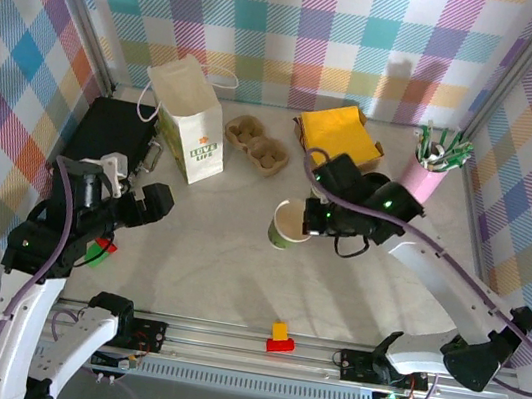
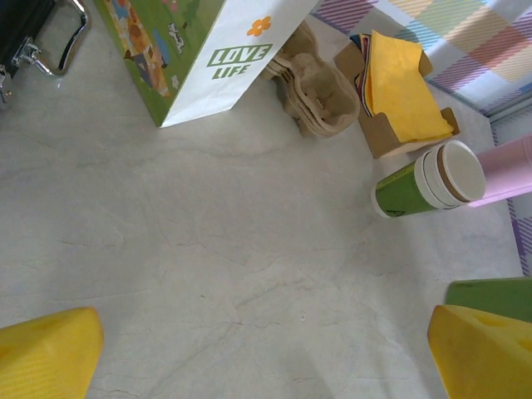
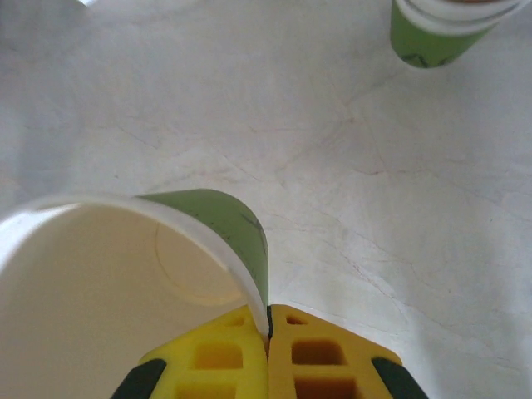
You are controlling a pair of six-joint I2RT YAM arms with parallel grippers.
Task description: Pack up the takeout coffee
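The takeout coffee cup [image 1: 289, 226], green outside with a white rim and a cream, empty inside, is tilted high above the middle of the table. My right gripper [image 1: 313, 219] is shut on its rim. In the right wrist view the yellow fingers [image 3: 218, 357] pinch the cup wall [image 3: 224, 220], one inside and one outside, at the gripper [image 3: 268, 328]. My left gripper [image 1: 157, 201] stands open at the left with nothing in it; in its wrist view the gripper [image 2: 266, 353] is over bare tabletop. The white paper bag [image 1: 191, 119] stands upright at the back left.
A brown pulp cup carrier [image 1: 257, 145] lies next to the bag. Yellow napkins [image 1: 337, 132] sit in a holder at the back. A pink tumbler of sticks [image 1: 431, 168] stands back right, a second green cup [image 2: 424, 181] beside it. A black case [image 1: 109, 134] is far left.
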